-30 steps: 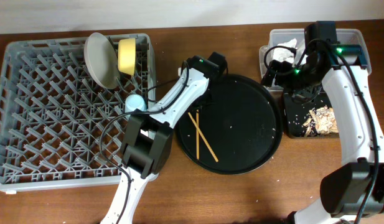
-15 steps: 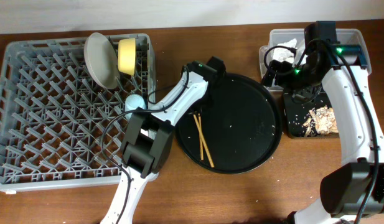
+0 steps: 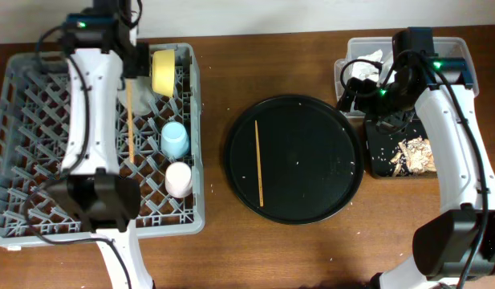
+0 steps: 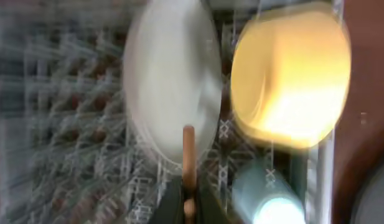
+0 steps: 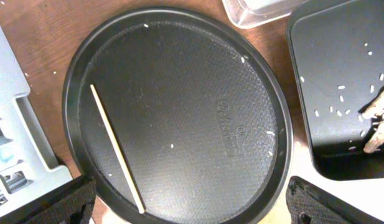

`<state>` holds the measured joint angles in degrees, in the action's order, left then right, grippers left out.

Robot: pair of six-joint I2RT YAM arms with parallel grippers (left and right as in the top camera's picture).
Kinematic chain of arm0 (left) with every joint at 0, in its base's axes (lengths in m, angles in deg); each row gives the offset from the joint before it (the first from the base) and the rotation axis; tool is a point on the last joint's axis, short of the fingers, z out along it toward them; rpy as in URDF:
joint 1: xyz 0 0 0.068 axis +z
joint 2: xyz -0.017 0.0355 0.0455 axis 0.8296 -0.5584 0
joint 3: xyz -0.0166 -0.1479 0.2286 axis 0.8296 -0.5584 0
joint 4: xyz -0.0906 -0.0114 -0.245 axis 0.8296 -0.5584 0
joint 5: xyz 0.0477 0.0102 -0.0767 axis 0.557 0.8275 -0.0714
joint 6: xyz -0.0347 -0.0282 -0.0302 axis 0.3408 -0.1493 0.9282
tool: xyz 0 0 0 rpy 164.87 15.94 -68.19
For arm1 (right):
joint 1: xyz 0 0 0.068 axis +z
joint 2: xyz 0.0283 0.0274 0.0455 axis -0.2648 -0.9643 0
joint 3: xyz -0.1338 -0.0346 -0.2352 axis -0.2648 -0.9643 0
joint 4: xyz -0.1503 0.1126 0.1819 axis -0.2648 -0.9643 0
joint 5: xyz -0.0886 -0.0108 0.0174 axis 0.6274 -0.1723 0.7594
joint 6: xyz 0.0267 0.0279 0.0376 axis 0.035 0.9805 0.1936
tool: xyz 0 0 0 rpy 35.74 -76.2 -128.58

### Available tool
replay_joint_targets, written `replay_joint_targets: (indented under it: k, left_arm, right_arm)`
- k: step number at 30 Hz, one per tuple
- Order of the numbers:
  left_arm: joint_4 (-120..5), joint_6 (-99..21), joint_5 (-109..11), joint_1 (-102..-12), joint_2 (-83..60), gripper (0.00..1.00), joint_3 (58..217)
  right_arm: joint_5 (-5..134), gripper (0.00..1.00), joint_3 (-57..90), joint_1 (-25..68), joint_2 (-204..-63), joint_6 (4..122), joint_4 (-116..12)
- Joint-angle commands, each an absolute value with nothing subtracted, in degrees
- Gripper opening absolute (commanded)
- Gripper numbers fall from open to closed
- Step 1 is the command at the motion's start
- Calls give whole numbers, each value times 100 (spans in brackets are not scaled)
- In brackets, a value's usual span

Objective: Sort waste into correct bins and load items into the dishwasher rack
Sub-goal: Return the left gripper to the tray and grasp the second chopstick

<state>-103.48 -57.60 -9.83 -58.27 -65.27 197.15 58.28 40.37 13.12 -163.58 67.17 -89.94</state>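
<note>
The left pincer [image 4: 189, 204] is closed on the held chopstick [image 3: 129, 120], gripping it near one end. It hangs over the far right part of the dishwasher rack [image 3: 38, 160], beside the pale plate [image 4: 170, 87] and the yellow bowl [image 3: 163, 72], which both stand at the rack's far edge. From the grip the stick's long axis runs straight toward the near side of the rack, parallel to its right wall. It lies to the left of the blue cup [image 3: 174, 138] and the pale pink cup [image 3: 179, 178], which sit in the right-hand column of pegs. Setting it down therefore looks like a matter of lowering it along a row of pegs, not across one. The left wrist view is blurred, so it is unclear whether the stick touches the pegs. The second chopstick [image 3: 258, 164] lies on the left part of the round black tray [image 3: 311, 136] in the middle of the worktop [image 3: 231, 72], with its long axis also running far to near. The right pincer [image 5: 188, 199] is wide open and holds nothing. It hovers at the tray's far right edge by the clear tub [image 3: 452, 46] and the shallow black bin [image 3: 375, 160]. It appears slightly nearer to that stick than the left pincer is.
</note>
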Motion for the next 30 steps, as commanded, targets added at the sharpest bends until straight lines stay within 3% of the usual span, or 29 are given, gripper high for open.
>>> replay_joint_targets:
  k: [1,2,3,4,6,9,12,15,18,24,30]
  left_arm:
    - [-9858,-5804,-966,-5851,-6597,1,18626]
    - [-9843,-5804,-964,-5849,-6597,5,18550]
    - [-9838,-5806,-961,-5838,-6597,22,18550]
    - [-9801,-5806,-964,-5838,-6597,47,18550]
    - [-9771,-5799,-970,-5840,-6586,65,18685]
    - [-10286,-5670,-1388,-5875,-6208,65,19573]
    - [-10916,-5635,-2758,-6383,-5591,65,19796]
    - [-11137,-5384,-2756,-7491,-5650,65,19472]
    - [-10741,-4066,-2166,-8227,-5657,63,18532]
    - [-8005,-2540,-2056,-8983,-5657,60,15470]
    - [-6527,-2318,-1895,-9255,-5690,52,14371]
  right_arm:
    - [5858,98,4017,1358,-16378,6719,-8994]
    - [5858,99,4017,1358,-16378,6719,-8994]
    - [5858,98,4017,1358,-16378,6719,-8994]
    - [5858,98,4017,1358,-16378,6721,-8994]
    - [5858,98,4017,1358,-16378,6719,-8994]
    - [5858,99,4017,1358,-16378,6719,-8994]
    - [5858,98,4017,1358,-16378,6721,-8994]
    - [5858,98,4017,1358,-16378,6721,-8994]
    - [5858,98,4017,1358,-16378,6721,-8994]
    - [5858,99,4017,1358,-16378,6719,-8994]
    - [5858,98,4017,1358,-16378,6719,-8994]
